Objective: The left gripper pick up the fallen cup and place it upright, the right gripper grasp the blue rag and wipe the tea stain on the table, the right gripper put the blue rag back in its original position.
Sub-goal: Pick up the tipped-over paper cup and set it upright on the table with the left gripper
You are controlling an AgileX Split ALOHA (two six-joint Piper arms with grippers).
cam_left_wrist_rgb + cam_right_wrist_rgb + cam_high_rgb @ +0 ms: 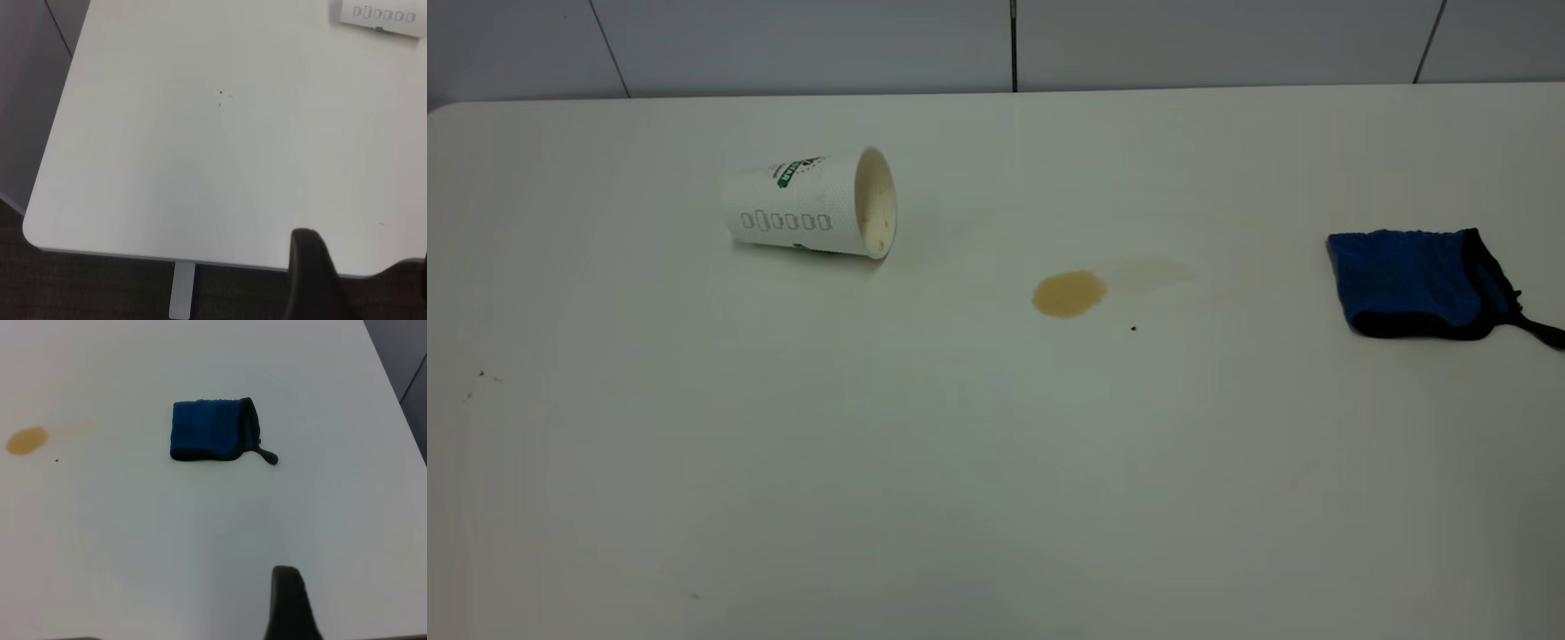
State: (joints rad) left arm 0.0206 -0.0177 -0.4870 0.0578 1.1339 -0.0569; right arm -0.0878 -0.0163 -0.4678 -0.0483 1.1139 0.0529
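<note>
We see the cup (811, 206) lying toppled, tea stain (1068, 293) unwiped, blue rag (1412, 282) untouched; neither claw is holding anything.

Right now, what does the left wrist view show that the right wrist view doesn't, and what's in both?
Only the left wrist view shows part of the fallen cup, cut off at the frame edge, plus the table's rounded corner and a leg below it. Only the right wrist view shows the blue rag and the tea stain. Both share the white table and one dark gripper finger at the frame edge.
</note>
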